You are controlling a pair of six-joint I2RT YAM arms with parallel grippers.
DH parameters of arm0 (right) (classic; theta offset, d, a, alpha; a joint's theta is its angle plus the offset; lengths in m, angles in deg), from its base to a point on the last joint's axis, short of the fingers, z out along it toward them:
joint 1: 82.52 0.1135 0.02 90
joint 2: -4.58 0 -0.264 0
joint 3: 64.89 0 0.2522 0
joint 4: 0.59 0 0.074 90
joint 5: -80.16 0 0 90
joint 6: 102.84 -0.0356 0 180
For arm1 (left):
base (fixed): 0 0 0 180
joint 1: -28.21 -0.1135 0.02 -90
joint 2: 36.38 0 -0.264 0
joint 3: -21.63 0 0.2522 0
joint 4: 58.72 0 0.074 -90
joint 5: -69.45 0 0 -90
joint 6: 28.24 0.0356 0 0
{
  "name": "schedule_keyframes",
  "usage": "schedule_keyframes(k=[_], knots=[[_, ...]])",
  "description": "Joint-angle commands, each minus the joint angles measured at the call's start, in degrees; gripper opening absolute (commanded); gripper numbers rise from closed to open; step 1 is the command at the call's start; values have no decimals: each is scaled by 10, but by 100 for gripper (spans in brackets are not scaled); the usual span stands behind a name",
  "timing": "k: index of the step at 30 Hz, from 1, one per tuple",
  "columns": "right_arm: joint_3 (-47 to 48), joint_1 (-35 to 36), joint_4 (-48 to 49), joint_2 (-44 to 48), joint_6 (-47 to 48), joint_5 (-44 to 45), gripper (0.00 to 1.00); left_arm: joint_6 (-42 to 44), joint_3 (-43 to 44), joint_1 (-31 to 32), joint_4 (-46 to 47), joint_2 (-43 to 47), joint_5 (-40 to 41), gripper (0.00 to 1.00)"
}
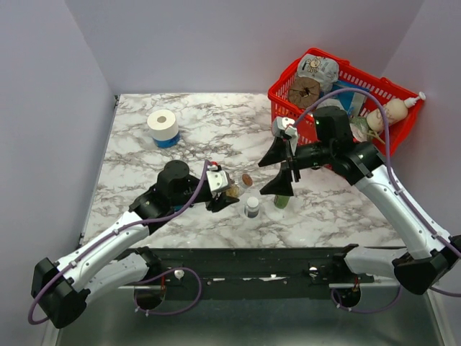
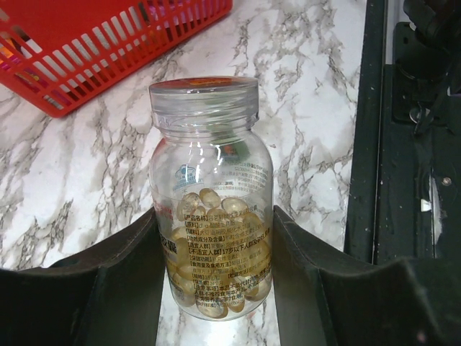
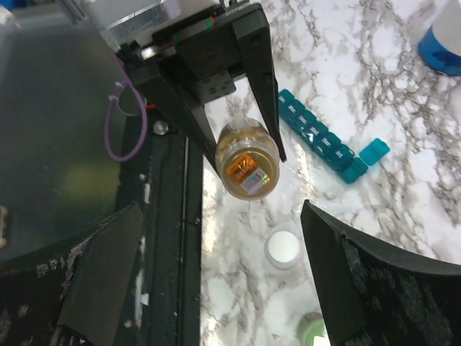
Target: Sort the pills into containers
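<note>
My left gripper is shut on the small clear bottle, its fingers pressing both sides. Yellowish-brown pills fill its lower part, and its cap is on. In the top view the left gripper holds the bottle tilted, cap end towards my right gripper, which is open and empty a little to its right. The right wrist view shows the bottle cap-on ahead of the right gripper. The blue pill-organiser strip lies beyond it, one lid open.
A small white bottle and a green bottle stand just below the right gripper. A red wire basket full of items is at the back right. A white roll stands at the back left. A black rail runs along the near edge.
</note>
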Motion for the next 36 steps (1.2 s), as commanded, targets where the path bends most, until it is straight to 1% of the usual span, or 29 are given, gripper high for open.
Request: schedule_keyframes(k=[1,3,7,9,10,12,17,19,22,23,26,28,30,31,32,33,34,35,36], knots=[[-15,-1,97,-27,-167,-39,100,3,24,2,14,-7,26,0],[-18,0,119,-39,-205,-32,100,-4,28,2,20,-11,30,0],[-2,9,122,-64,-218,3,97,-20,34,2,32,-20,41,0],[1,16,118,-74,-218,23,93,-31,38,2,33,-24,45,0],[2,19,116,-78,-218,45,93,-33,38,2,33,-25,45,0],[6,24,109,-92,-218,60,91,-40,38,3,49,-27,45,0],[18,29,102,-109,-219,62,81,-46,36,3,58,-27,54,0],[22,32,102,-114,-235,59,76,-46,35,3,56,-30,58,0],[32,38,100,-123,-232,64,61,-46,32,3,58,-30,59,0],[35,40,95,-126,-228,63,45,-45,32,3,57,-30,59,0],[60,42,73,-142,-196,36,18,-43,32,3,50,-28,59,0],[79,47,54,-149,-140,13,13,-31,30,3,38,-23,48,0],[125,49,-5,-169,-74,-25,11,-20,26,3,25,-17,29,0],[143,48,-31,-178,15,-39,10,-15,24,3,14,-13,24,0],[183,49,-97,-187,73,-67,9,-9,22,3,9,-11,16,0],[198,49,-132,-201,138,-79,9,-5,15,3,5,-1,14,0],[210,49,-159,-205,248,-84,9,4,12,3,-5,4,8,0],[216,49,-201,-209,305,-89,9,6,9,3,-9,9,5,0],[218,49,-218,-208,366,-87,9,10,3,2,-13,20,3,0]])
